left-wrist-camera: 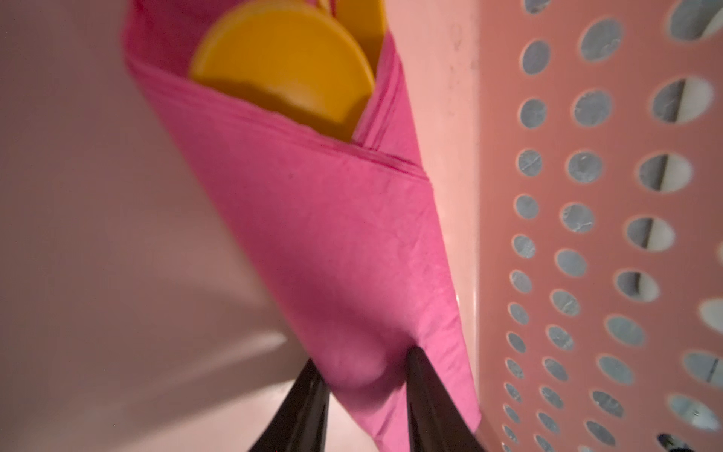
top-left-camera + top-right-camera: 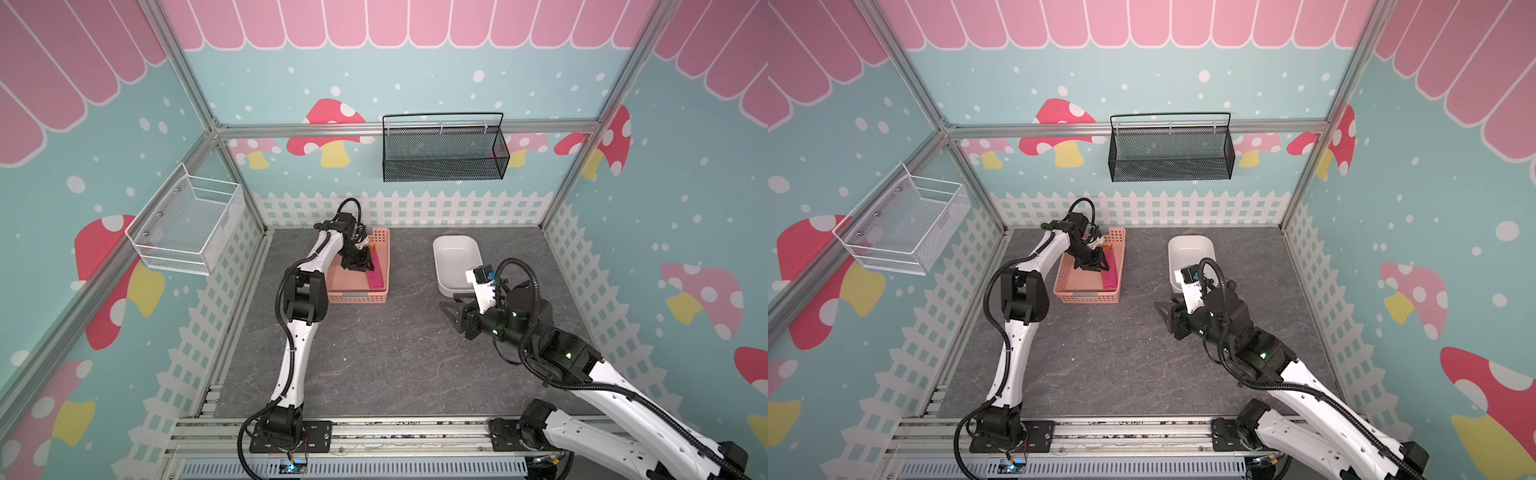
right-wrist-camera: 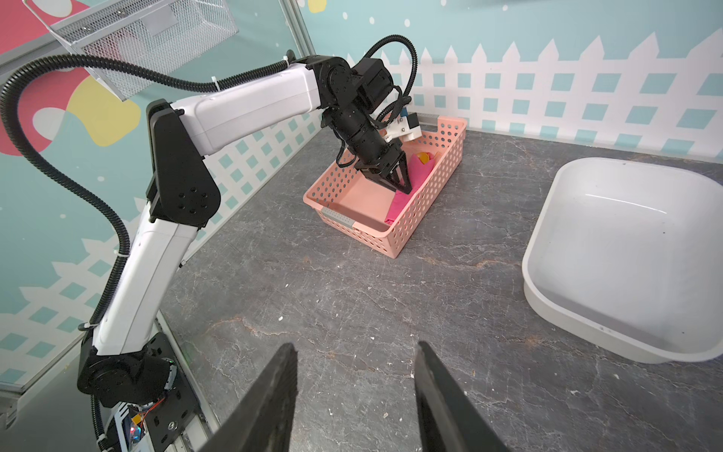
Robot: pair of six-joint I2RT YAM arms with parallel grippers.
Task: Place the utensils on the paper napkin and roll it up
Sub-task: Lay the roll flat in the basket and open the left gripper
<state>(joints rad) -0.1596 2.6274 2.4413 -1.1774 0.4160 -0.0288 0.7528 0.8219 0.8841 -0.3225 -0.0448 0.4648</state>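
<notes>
Rolled paper napkin (image 1: 313,219) in the salmon-pink basket (image 1: 493,117), which stands near the far left corner of the counter (image 2: 395,353). The napkin is thin hot-pink paper, matte and faintly creased, wound into a flattened tube; its layered edges show as fine stacked lines at the open end; it lies on the basket's smooth floor, just beside the long wall that faces the white tub (image 3: 626,254). The utensils (image 1: 281,66) are glossy orange-yellow plastic; a round, shallow spoon bowl and part of a second piece protrude from the tube's open end, which points to the far end of the basket; the rest is hidden inside the paper. The basket is rectangular moulded plastic; its walls are pierced by regular rows of round holes; its floor is solid. The left hand (image 1: 362,358) reaches down into the basket; its two black tapered fingers stand partly apart on either side of the tube, partway along it, both against the paper; whether they press it or merely flank it cannot be told. The right hand (image 3: 356,346) is held above the counter right of its middle, just on the near side of the tub; its fingers stand apart with nothing between them. The tub is smooth white plastic, a rounded rectangle, near the far edge; the counter is dark grey with pale stone-like veins.
</notes>
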